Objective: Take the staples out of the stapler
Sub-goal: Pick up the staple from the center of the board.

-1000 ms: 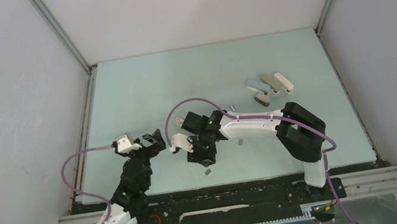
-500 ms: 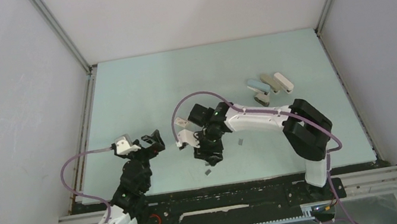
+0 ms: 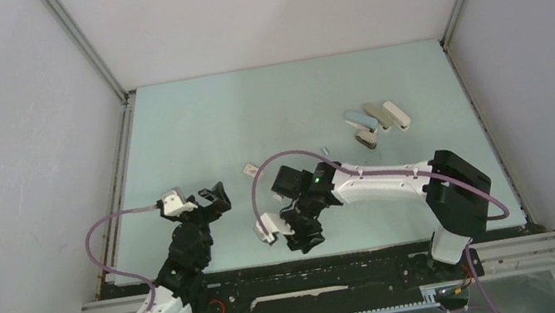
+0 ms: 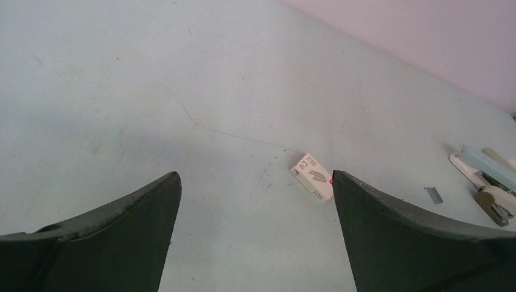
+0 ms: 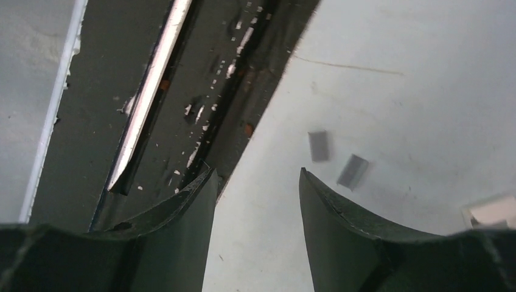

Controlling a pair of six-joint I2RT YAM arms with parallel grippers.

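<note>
The pale-blue stapler point(image 3: 356, 118) lies at the back right of the table and shows at the right edge of the left wrist view point(image 4: 484, 162). Two short grey strips of staples point(image 5: 318, 146) lie on the mat just beyond my right gripper point(image 5: 256, 173), which is open with nothing between its fingers. It hangs low over the table's near edge point(image 3: 305, 238). Another staple strip point(image 3: 324, 150) lies mid-table and also shows in the left wrist view point(image 4: 434, 194). My left gripper point(image 3: 215, 195) stands wide open and empty point(image 4: 255, 173) at the left.
A small white box point(image 3: 249, 168) lies mid-table and is seen ahead of the left gripper point(image 4: 311, 176). A tan item point(image 3: 375, 116), a white one point(image 3: 396, 114) and a squat dark one point(image 3: 366, 138) lie beside the stapler. The black rail point(image 5: 182, 91) borders the near edge.
My right arm has swung from the middle of the table toward the near edge, and its jaws have opened slightly. The left arm has not moved.
</note>
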